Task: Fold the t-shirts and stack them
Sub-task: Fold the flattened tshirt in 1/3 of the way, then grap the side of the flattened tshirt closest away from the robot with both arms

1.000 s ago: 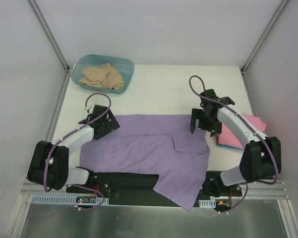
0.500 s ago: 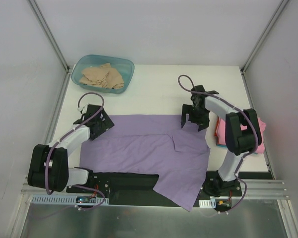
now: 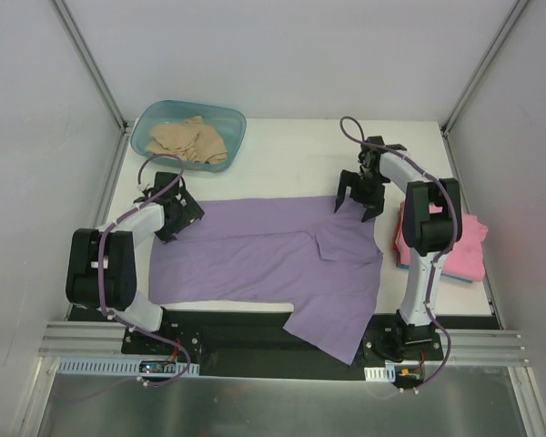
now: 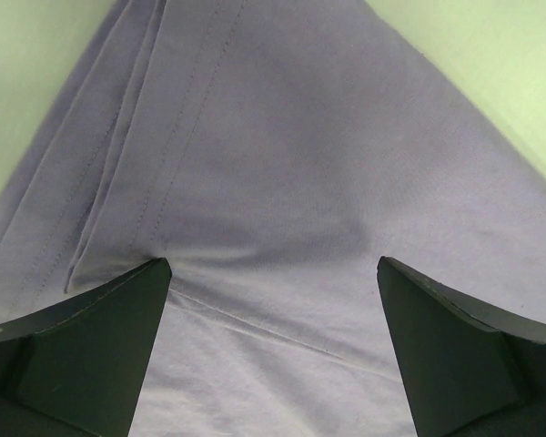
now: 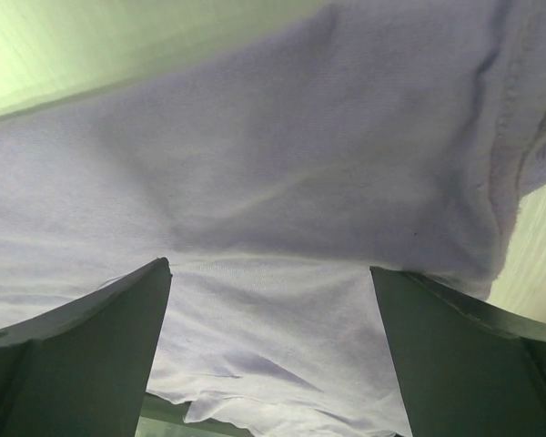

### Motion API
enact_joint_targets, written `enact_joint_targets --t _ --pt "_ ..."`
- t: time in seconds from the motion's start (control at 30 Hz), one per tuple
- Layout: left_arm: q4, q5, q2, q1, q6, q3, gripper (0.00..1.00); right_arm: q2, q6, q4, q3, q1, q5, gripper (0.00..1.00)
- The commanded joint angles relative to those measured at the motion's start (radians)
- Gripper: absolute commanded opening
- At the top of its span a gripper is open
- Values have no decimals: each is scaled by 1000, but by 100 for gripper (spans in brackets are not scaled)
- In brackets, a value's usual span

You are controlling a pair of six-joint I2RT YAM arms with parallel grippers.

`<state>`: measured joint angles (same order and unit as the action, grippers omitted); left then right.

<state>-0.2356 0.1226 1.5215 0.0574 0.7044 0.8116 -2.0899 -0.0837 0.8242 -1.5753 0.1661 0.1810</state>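
The lavender t-shirt [image 3: 273,264] lies spread on the counter [image 3: 282,159], long axis left-right between both arms. Left fingers [image 3: 170,221] and right fingers [image 3: 357,196] gape open over its far corners, holding nothing.

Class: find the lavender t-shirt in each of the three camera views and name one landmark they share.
Top external: lavender t-shirt spread across the middle of the table, between both hands.
Left wrist: it fills most of the picture, hem stitching at upper left.
Right wrist: it fills the centre, above the fingers.
Shared landmark: the pale table at the shirt's edge.
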Motion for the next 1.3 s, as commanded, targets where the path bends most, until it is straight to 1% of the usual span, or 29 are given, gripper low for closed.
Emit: enact_joint_targets --t 0.0,0.03,0.17,0.27,0.4,0.47,0.5,0.53,0.57,0.6,0.63,0.67,0.7,0.73,0.77,0.8,0.83,0.87,0.93,0.97,1.0,1.07,1.1,1.17,1.23,1.27 --pt "-37 -18 98 -25 -29 79 99 -91 53 48 -136 -40 9 97" --pt "-45 -18 112 -27 -32 93 99 -104 56 53 -187 -51 18 97" --pt "-62 -20 163 -31 -43 173 99 -159 78 75 -294 -68 26 97" --pt "-71 -24 172 -33 -55 213 99 -185 78 76 -359 -69 49 97" --pt "-91 -23 141 -31 -57 233 99 -167 110 69 -379 -69 90 97" --pt "-102 -8 93 -31 -56 216 99 -101 114 44 -350 -65 92 97" --pt "-113 -2 71 -31 -56 207 99 -72 120 32 -300 -62 84 97" --pt "-119 8 46 -31 -56 195 99 1 125 17 -272 -57 68 97" --pt "-128 23 -8 -31 -56 169 100 43 128 -14 -243 -57 57 97" --pt "-152 31 -39 -31 -52 153 99 83 136 -32 -171 -54 45 97" --pt "-166 37 -73 -33 -48 138 99 178 143 -51 -137 -51 23 97" --pt "-183 44 -151 -30 -42 103 99 221 153 -86 -97 -48 12 97" --pt "-206 61 -194 -31 -27 80 99 267 166 -100 -34 -43 -15 97" --pt "-221 74 -286 -31 -17 31 99 306 177 -105 0 -39 -40 97" --pt "-234 93 -331 -31 -5 3 99 388 174 -126 33 -36 -67 97" --pt "-248 129 -377 -33 22 -24 99 431 167 -144 73 -30 -119 97" --pt "-284 144 -465 -33 36 -76 99 473 141 -172 174 -30 -133 97" --pt "-306 156 -506 -34 52 -100 99 570 130 -231 222 -28 -138 97" --pt "-385 179 -607 -36 108 -167 99 664 110 -285 366 -27 -121 97" --pt "-421 187 -638 -42 141 -187 99 707 90 -339 412 -27 -117 97" --pt "-451 192 -661 -47 202 -205 99 793 87 -362 451 -25 -129 97" --pt "-529 203 -721 -51 256 -258 99 859 20 -405 541 -27 -152 97" --pt "-545 201 -734 -51 295 -271 99 905 -5 -407 560 -33 -156 97" --pt "-565 186 -779 -73 319 -305 99 921 -59 -401 595 -53 -137 97" --pt "-568 201 -807 -80 339 -334 99 918 -108 -411 615 -100 -20 97" --pt "-571 203 -813 -83 345 -342 99 916 -119 -450 627 -111 21 97"
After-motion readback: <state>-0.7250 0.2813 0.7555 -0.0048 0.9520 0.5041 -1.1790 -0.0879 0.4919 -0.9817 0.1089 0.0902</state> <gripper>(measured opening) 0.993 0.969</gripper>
